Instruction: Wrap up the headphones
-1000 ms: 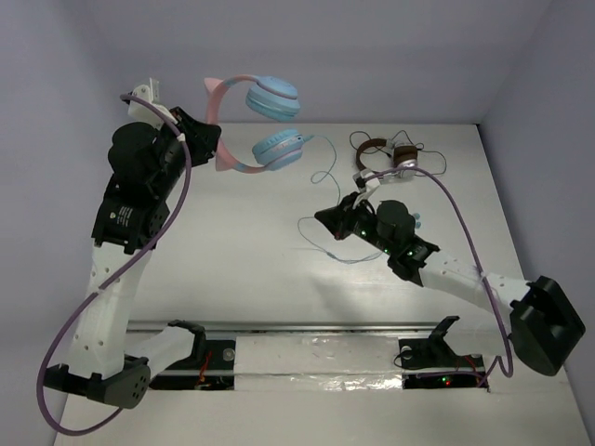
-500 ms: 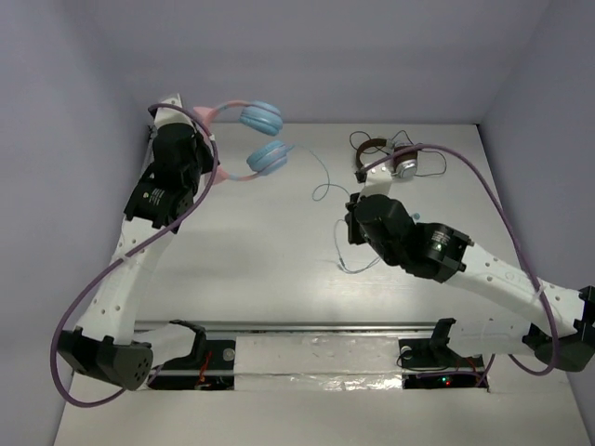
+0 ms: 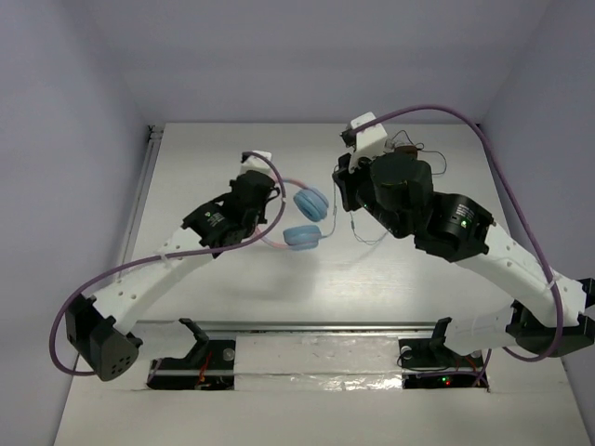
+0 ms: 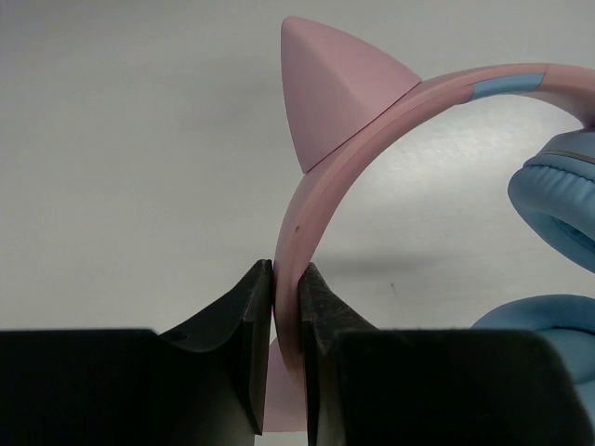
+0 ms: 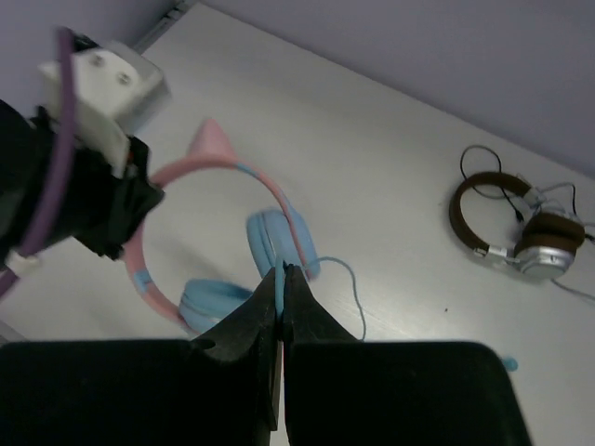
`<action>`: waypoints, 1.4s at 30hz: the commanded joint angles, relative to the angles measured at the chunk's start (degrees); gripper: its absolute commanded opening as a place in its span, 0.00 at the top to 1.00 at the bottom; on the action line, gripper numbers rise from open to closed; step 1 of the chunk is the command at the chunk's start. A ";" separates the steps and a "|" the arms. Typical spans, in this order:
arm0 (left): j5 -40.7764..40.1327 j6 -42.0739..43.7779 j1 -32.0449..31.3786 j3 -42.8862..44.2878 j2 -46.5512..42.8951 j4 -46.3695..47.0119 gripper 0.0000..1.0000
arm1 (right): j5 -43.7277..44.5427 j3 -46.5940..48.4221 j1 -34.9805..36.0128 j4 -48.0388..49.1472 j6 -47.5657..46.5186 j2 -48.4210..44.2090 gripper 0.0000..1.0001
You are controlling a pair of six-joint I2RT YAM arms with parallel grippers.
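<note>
Left claw [image 4: 285, 279] is clamped on the headphones [image 3: 307, 203] at the pink headband [image 4: 299, 218] (right claw [image 5: 282, 277] pressed together).

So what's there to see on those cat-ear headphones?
The headphones have a smooth pink plastic-looking headband with pointed cat ears and a blue stripe, plus two round light-blue padded ear cups. The left pincer clamps the headband, holding it seemingly above the white table. A thin pale-blue cable runs from one cup to the shut right pincer, which appears to pinch it.
</note>
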 commanded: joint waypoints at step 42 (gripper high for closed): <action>34.06 -5.07 -10.51 -11.42 -21.20 24.05 1.00 | -6.52 -37.73 -12.05 27.02 12.73 -15.50 1.00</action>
